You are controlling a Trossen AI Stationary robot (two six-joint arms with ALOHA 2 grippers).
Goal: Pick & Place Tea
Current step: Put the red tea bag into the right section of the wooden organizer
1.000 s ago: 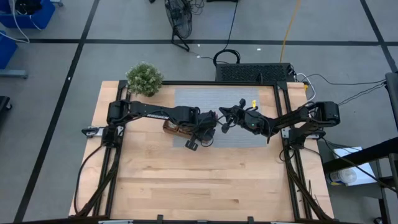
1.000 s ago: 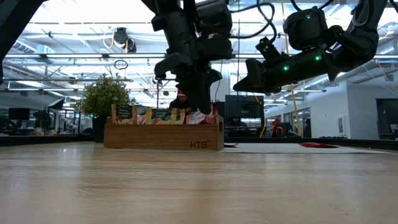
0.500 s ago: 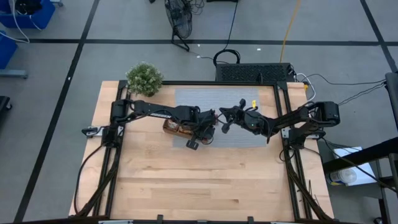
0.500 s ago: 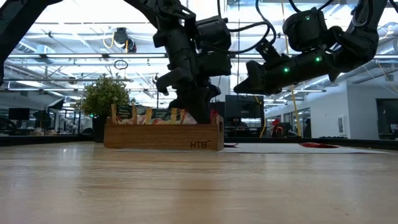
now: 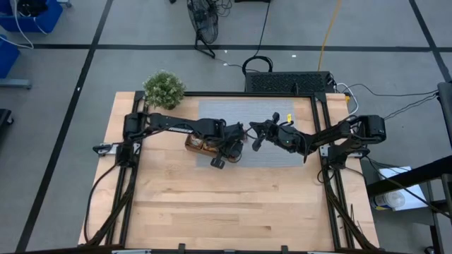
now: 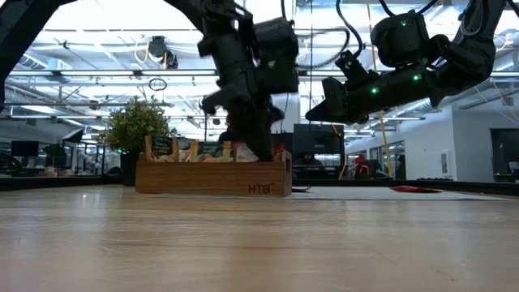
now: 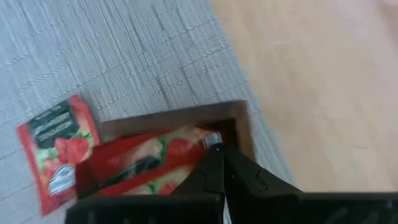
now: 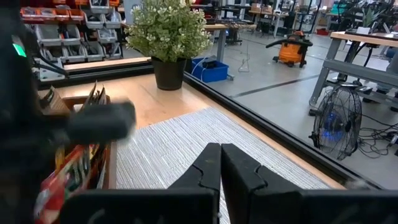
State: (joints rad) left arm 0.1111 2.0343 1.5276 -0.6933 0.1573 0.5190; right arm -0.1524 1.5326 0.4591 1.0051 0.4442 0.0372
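Observation:
The brown wooden tray stands on the left part of the grey mat, with tea sachets upright in its compartments. My left gripper points steeply down into the tray's right end compartment, shut on a red tea sachet. Another red sachet lies flat on the mat beside the tray. My right gripper hovers level above the mat to the right of the tray, shut and holding nothing. My left gripper pinches the red sachet by its end between its two fingertips, coming slanting from above. The rest of the sachet lies inside the tray's right end compartment on other red sachets. The fingers themselves hide how much of the sachet lies between them.
A potted plant stands at the table's far left corner. A red sachet lies on the mat farther right. Bare wood stretches over the near half of the table.
My left gripper has sunk a little with the red sachet, from just above the tray down into its right end compartment, staying shut.

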